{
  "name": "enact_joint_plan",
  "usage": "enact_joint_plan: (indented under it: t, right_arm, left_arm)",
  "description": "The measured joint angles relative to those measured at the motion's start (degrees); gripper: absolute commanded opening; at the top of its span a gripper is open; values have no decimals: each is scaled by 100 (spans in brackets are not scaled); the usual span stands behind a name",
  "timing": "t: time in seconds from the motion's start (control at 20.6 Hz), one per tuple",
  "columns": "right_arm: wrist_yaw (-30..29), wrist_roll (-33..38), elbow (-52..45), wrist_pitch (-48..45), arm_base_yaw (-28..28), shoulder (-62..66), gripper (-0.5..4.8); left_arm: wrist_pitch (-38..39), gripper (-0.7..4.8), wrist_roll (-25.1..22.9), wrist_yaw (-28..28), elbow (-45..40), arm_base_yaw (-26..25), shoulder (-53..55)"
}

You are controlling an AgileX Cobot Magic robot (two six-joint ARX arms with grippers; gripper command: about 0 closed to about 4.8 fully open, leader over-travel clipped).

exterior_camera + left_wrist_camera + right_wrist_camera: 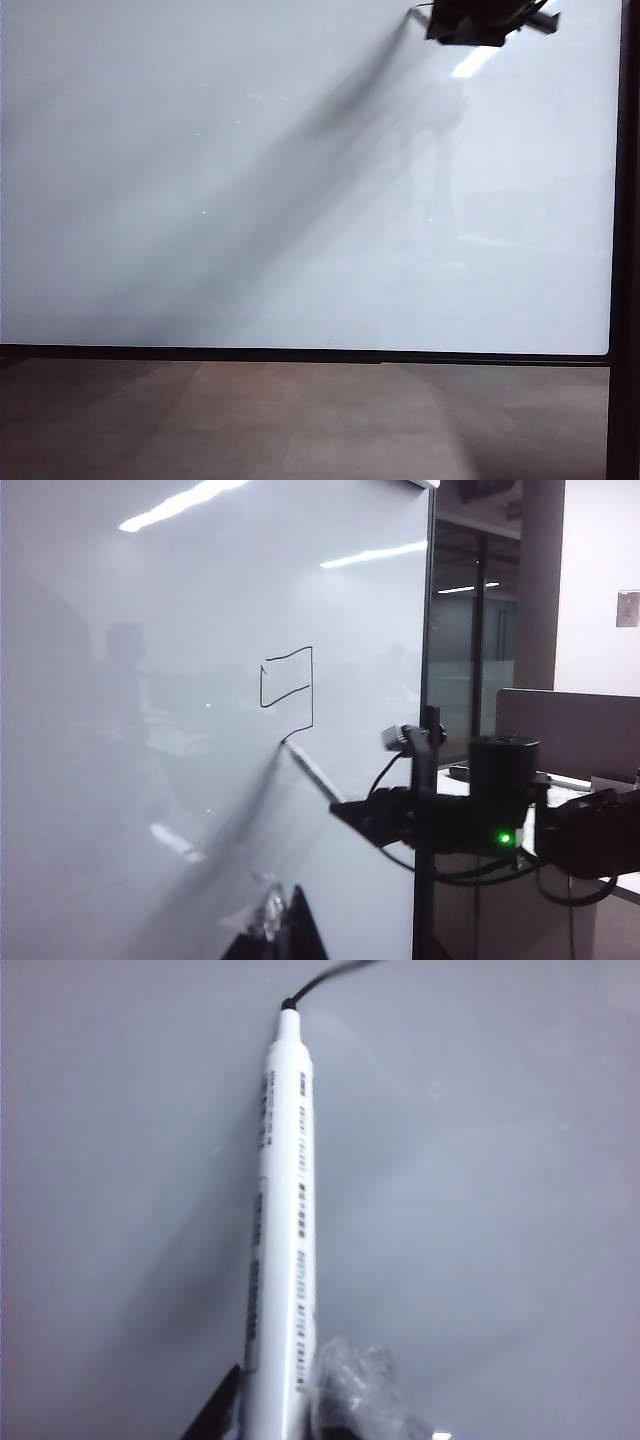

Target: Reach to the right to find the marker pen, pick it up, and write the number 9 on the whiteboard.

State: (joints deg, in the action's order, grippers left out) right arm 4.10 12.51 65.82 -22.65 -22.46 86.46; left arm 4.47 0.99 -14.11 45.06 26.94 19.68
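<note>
1 marker pen [282, 1220], clamped in the right gripper [275, 1410], slants tip-first against the whiteboard [250, 200] at the number 9 [288, 688] stroke's tail; the left gripper [285, 930] is cropped, its state unclear.

White marker pen [282, 1220] w/ black print & tip, black number 9 [288, 690], glossy white whiteboard [300, 200], black-framed.

Right gripper [487, 22] cut off at exterior view's upper right edge, marker pen [282, 1220] base cropped below, left gripper [285, 930] fingertips barely showing
</note>
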Motion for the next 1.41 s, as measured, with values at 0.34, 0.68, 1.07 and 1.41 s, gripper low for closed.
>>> enact_joint_plan:
  t: [0.34,0.68,1.07,1.41]
  right_arm:
    - [-22,59,0,-94,-162,107,-3]
    - [39,68,-57,352,-330,-372,-3]
    - [610,-35,-1130,673,-516,-2044,-3]
    - [2234,-540,-1762,1591,-509,-4138,-3]
  left_arm:
    - [0,-5,0,2,0,0,-2]
    - [9,-5,0,-2,0,2,2]
    - [7,-5,0,42,0,0,-2]
    - [109,-5,0,42,0,0,-15]
